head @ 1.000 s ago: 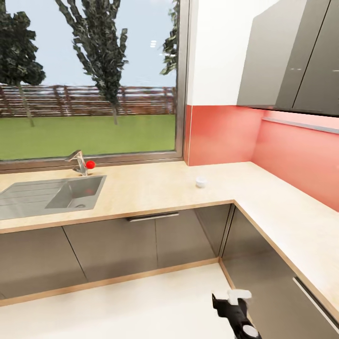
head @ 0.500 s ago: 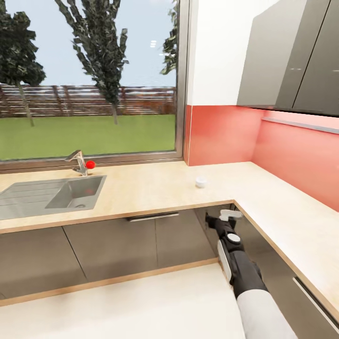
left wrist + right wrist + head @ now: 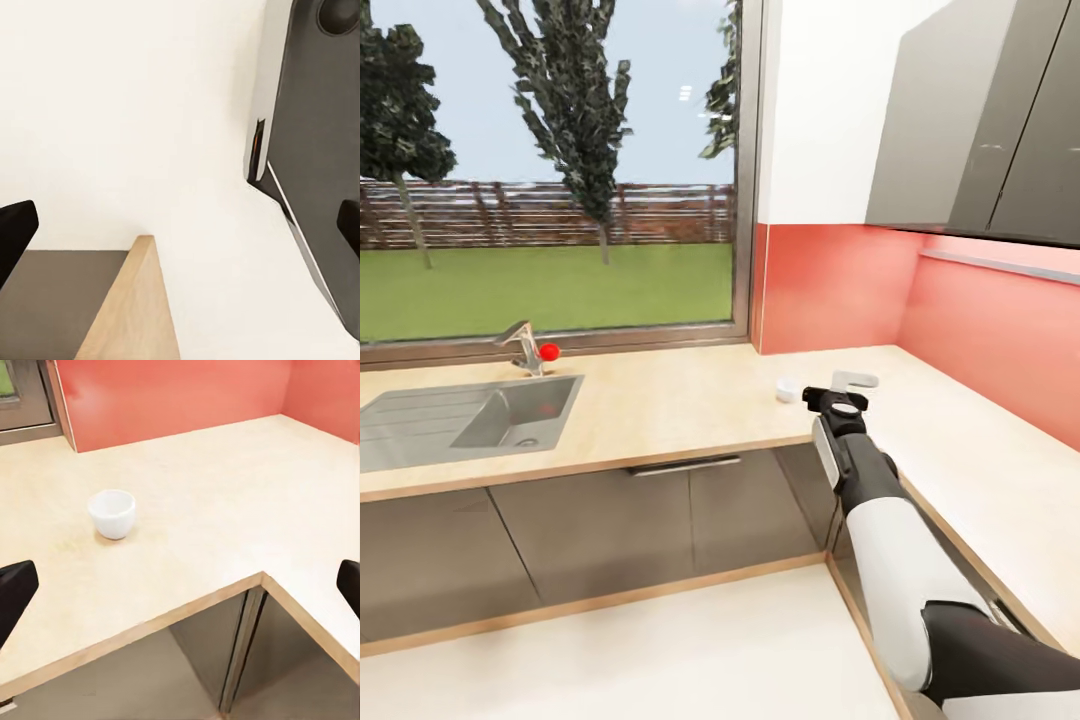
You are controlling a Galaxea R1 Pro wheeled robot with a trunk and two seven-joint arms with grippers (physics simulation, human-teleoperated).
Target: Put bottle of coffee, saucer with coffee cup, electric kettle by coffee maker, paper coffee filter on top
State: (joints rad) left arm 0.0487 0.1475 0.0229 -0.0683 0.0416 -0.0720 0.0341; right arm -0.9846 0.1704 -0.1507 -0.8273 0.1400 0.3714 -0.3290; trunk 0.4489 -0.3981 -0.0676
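Beige countertop (image 3: 660,410) carries a white coffee cup (image 3: 112,513), seen upright between the right gripper (image 3: 180,585)'s parted jaws

We counted one coffee cup (image 3: 788,387) on the countertop (image 3: 660,400); the right wrist view confirmed one. One sink (image 3: 470,420), one faucet (image 3: 525,345) with one red knob. Two drawer handles (image 3: 683,464) under the counter. Two wall cabinet doors (image 3: 980,120) in sight. One robot arm (image 3: 880,510) in the head view. Outside we saw three trees (image 3: 575,110) and one fence (image 3: 550,213).
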